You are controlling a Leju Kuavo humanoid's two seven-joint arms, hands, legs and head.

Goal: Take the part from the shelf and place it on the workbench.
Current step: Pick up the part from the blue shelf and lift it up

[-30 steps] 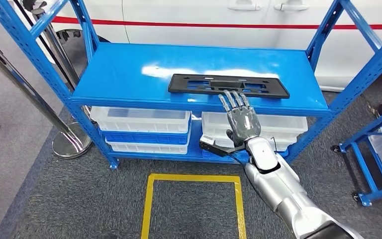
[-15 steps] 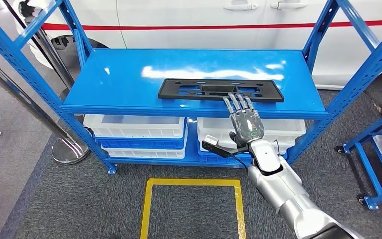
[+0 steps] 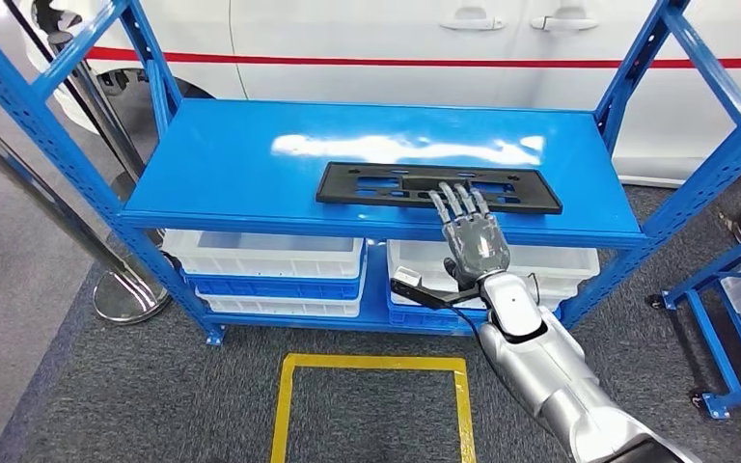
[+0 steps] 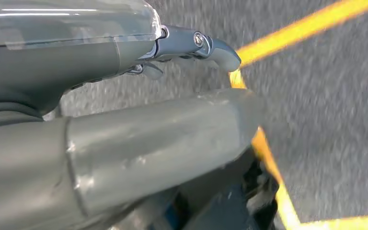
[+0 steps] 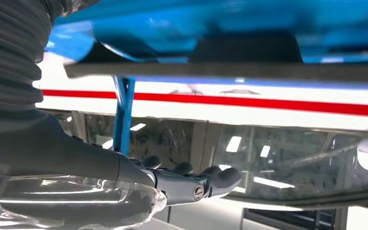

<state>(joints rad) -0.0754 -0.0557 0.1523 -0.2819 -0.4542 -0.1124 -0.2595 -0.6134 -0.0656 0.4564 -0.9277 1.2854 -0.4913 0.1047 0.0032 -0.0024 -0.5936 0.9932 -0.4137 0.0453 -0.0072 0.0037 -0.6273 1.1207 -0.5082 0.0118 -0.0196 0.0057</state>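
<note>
Right hand reaches flat, fingers spread over the black part on shelf

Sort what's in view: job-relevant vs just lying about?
Job:
black part lying flat on the blue shelf
right hand, fingers spread, reaching over the part's near edge

Lying about:
white bins under the shelf
yellow floor square
white car behind
chrome stanchion

Black slotted part at the fingertips of the grey and silver right hand, glossy blue shelf under it, white bins with blue trays below the hand, yellow floor outline on dark grey carpet, red-striped white car beyond
</note>
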